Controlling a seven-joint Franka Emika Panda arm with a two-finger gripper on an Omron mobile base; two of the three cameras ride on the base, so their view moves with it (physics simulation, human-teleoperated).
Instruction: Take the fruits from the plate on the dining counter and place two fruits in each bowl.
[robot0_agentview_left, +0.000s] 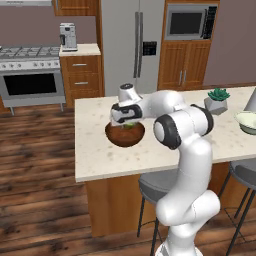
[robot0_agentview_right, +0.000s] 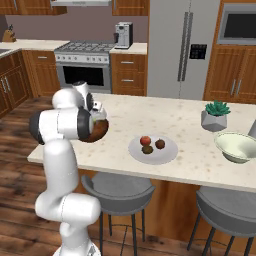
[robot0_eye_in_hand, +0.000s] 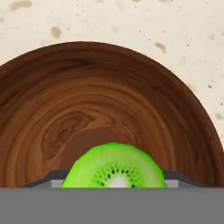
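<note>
My gripper (robot0_agentview_left: 127, 121) hangs just over the dark wooden bowl (robot0_agentview_left: 125, 135), shut on the bright green fruit (robot0_agentview_left: 129, 125). In the hand view that fruit (robot0_eye_in_hand: 114, 166), cut face showing, sits between my fingertips above the bowl's brown inside (robot0_eye_in_hand: 87, 109), where no other fruit shows. From the right, my arm covers most of that bowl (robot0_agentview_right: 101, 131). The plate (robot0_agentview_right: 167, 152) lies mid-counter with a red fruit (robot0_agentview_right: 145, 140) and two dark brown ones (robot0_agentview_right: 159, 144) (robot0_agentview_right: 147, 149). The pale cream-green bowl (robot0_agentview_right: 237, 146) (robot0_agentview_left: 247, 121) stands at the far right of the dining counter (robot0_agentview_right: 175, 117).
A potted succulent (robot0_agentview_right: 216, 115) (robot0_agentview_left: 218, 100) stands behind the pale bowl. Grey stools (robot0_agentview_right: 117, 190) are tucked under the counter's near edge. The stove (robot0_agentview_left: 30, 75) and fridge (robot0_agentview_left: 132, 45) line the back wall across a wooden floor.
</note>
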